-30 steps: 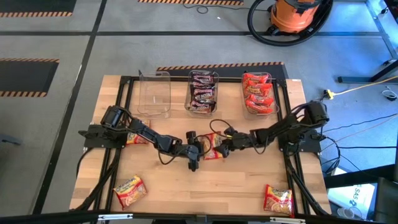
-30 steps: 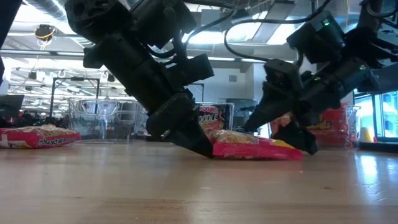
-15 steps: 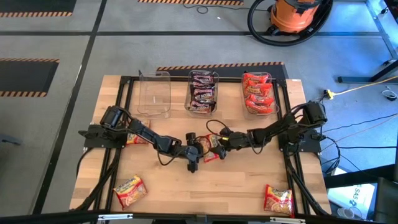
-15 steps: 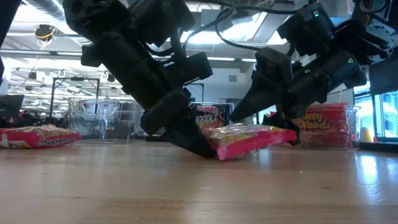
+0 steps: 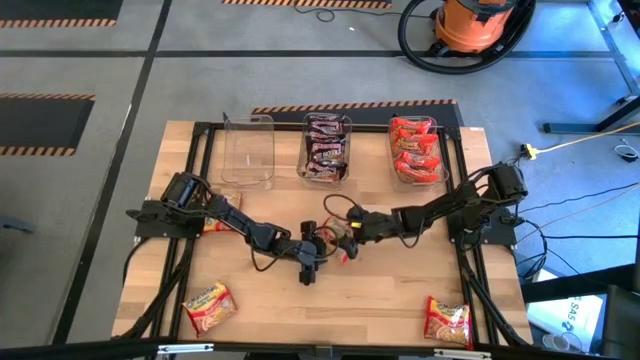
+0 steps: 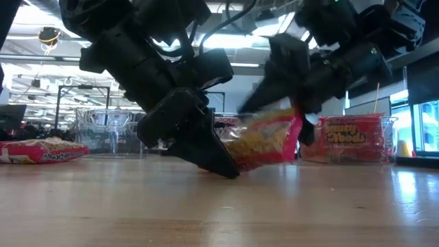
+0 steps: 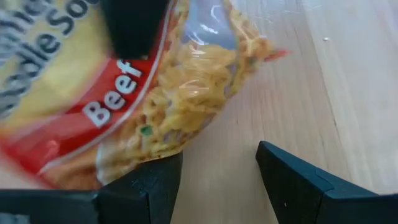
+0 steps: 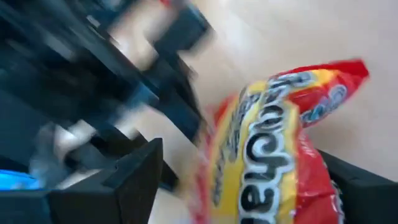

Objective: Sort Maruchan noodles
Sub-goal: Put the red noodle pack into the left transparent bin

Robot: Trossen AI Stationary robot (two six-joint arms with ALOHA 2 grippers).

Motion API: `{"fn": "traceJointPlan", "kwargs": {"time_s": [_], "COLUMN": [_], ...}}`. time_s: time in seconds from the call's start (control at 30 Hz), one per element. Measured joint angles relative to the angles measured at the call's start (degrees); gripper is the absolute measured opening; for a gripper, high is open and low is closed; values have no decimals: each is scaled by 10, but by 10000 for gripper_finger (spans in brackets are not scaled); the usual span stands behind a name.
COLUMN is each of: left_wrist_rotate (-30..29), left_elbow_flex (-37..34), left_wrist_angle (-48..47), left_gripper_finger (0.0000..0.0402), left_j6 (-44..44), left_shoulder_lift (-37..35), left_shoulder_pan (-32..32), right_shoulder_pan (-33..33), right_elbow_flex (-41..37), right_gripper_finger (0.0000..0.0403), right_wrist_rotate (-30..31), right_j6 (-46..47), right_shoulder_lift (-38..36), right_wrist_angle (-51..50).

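One red-and-yellow Maruchan noodles packet (image 6: 264,140) stands tilted at the table's middle. My right gripper (image 5: 352,236) is closing on its raised end. My left gripper (image 7: 217,180) sits low beside the packet's lower end, open, with bare wood between its fingers. Other noodle packets lie flat at the near left (image 5: 208,305), at the near right (image 5: 447,320), and under my left arm (image 5: 216,222). Dark packets fill the middle tub (image 5: 327,147) and red ones the right tub (image 5: 415,150). My left gripper touches the packet only with one finger (image 7: 152,183): the packet's lower end (image 7: 146,146) lies against it, nothing pinched. My right gripper has the packet's raised end (image 6: 293,130) between its two open fingers (image 8: 134,177), coming slanting down from the table's right. The packet is tilted steeply, its lower end (image 6: 236,161) down by the table at my left finger.
An empty clear tub (image 5: 247,150) stands at the far left of the row of three tubs along the far edge. Black frame rails (image 5: 195,160) run down both table sides. Bare wood lies near the front edge between the two near packets.
My right gripper has risen, rolled and gone toward the table's left, tipping the packet up. The packet lay flat; its right end has swung up while its left end stayed down against my left gripper's finger.
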Motion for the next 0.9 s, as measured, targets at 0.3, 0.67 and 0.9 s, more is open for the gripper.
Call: {"fn": "traceJointPlan", "kwargs": {"time_s": [0.3, 0.67, 0.9], "left_wrist_rotate": [-10, -49, -94], "left_elbow_flex": [0, 1, 1], "left_wrist_angle": [0, -94, -212], "left_gripper_finger": [208, 208, 208], "left_j6": [0, 9, -8], "left_shoulder_lift": [0, -38, -119], "left_shoulder_pan": [0, -17, -61], "right_shoulder_pan": [1, 2, 3], "right_elbow_flex": [0, 6, 5], "right_gripper_finger": [204, 125, 113], "right_wrist_rotate": [-1, -10, -15], "right_j6": [-10, -68, -144], "right_shoulder_lift": [1, 1, 1], "right_wrist_angle": [-30, -22, -13]}}
